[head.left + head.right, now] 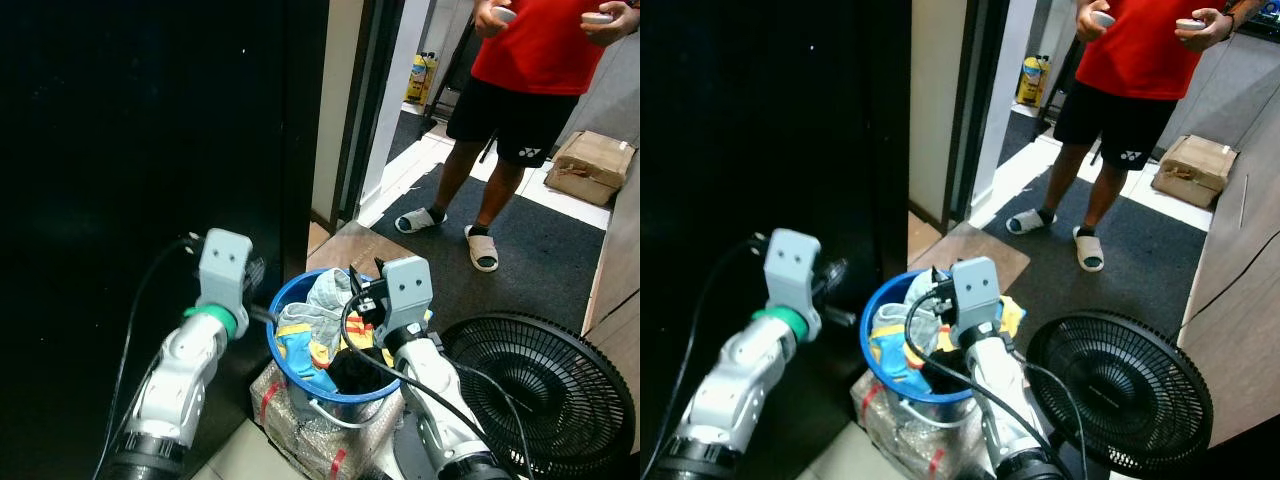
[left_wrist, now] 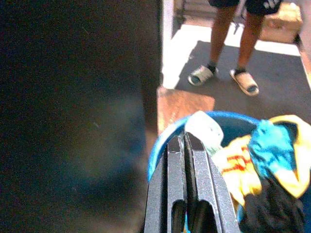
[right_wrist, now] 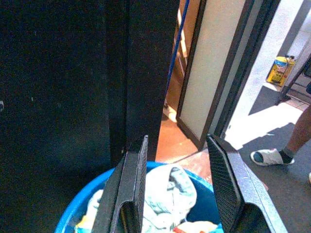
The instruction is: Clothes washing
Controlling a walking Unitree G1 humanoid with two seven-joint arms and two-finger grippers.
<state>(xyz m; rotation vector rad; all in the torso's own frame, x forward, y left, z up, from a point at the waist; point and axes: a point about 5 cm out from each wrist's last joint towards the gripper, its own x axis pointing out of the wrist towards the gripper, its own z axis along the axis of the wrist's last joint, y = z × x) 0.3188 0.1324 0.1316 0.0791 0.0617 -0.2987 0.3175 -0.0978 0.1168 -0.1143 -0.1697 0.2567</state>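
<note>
Bucket: a blue bucket [image 1: 283, 300] stands in the near middle of the scene, on top of a bundle wrapped in clear plastic with red tape [image 1: 300, 425].
Clothes: the laundry [image 1: 318, 325] fills the bucket — a pale grey-white piece on top at the far side, yellow and turquoise cloth with red stripes below it, and something black at the near right.
Left gripper: the left gripper [image 2: 185, 145] sits at the bucket's left rim, its two black fingers pressed flat together with nothing between them, the tips just at the blue edge and close to the pale cloth.
Right gripper: the right gripper [image 3: 176, 145] hangs above the near right side of the bucket, its fingers [image 3: 133, 179] spread wide apart and holding nothing; the pale cloth lies below the gap.
Arms: both silver arms reach in from the near edge, the left one with a green ring at the wrist [image 1: 218, 320], black cables looping beside each.
Left surroundings: a tall dark panel [image 1: 140, 130] takes up the left side of the scene.
Fan: a black floor fan [image 1: 545, 395] lies to the right of the bucket, just beside the right arm.
Person: a person [image 1: 525, 80] in a red shirt, black shorts and sandals stands far right on a dark mat — a small pale object in each hand.
Box: a cardboard box [image 1: 590, 165] rests on the floor at the far right, beside the person.
</note>
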